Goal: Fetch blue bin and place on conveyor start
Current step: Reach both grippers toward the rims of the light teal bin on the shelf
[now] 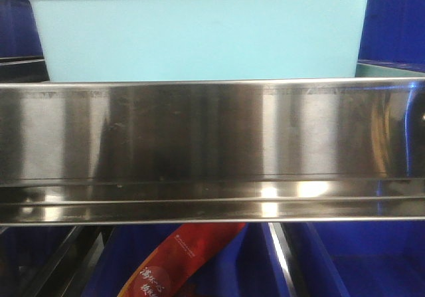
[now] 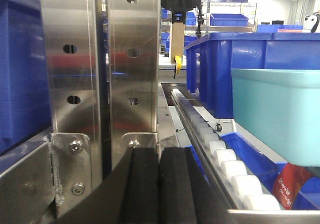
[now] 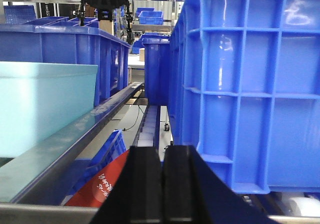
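Both pad pairs sit pressed flat together: left gripper (image 2: 159,156) & right gripper (image 3: 162,154). We see the blue bin (image 1: 199,34) just behind & above the steel shelf rail (image 1: 212,131).

the left tool (image 2: 159,156) shows 2 matt black fingers (image 2: 142,184), blocky and flat-topped, flaring wider toward the near edge, with a thin dark seam between them. the right tool (image 3: 162,154) has 2 similar smooth black fingers (image 3: 147,184).
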Robot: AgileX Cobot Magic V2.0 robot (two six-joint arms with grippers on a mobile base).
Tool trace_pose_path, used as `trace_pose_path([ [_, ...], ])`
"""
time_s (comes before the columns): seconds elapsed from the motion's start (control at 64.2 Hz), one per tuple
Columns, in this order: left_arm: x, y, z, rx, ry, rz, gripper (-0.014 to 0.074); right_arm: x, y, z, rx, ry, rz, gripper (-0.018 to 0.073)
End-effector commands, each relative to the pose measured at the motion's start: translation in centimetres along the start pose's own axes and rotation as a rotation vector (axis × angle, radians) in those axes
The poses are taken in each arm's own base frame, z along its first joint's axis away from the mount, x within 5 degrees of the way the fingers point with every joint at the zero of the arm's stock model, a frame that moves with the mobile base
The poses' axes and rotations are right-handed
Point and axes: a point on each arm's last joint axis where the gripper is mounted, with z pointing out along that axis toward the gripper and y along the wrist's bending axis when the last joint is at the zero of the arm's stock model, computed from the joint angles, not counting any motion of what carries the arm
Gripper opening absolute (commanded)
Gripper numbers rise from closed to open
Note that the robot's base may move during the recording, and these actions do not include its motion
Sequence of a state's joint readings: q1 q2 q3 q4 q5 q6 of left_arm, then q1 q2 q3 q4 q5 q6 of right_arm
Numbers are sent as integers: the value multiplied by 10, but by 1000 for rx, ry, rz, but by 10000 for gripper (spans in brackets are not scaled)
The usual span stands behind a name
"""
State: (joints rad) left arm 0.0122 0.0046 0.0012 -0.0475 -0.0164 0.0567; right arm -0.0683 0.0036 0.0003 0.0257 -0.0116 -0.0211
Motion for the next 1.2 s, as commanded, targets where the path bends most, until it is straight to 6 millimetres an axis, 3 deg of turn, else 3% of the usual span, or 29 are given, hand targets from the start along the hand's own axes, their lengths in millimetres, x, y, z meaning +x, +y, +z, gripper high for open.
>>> trace_pose_path([
  [0.0,-2,0,0,-6,-25,1,-111,-2,0,0,1,-23,0,-165],
  [0.981,-4,0,-1,-7,-34,1,-111,-4,0,0,0,-41,0,-165],
  [1.044,-15,0,-2,-5,-42,5,-111,-9,0,-1,0,-32,0,-165],
  [1.184,-47,0,-8,-2,1,40,-111,-44,1,-9,-7,37,-1,-165],
])
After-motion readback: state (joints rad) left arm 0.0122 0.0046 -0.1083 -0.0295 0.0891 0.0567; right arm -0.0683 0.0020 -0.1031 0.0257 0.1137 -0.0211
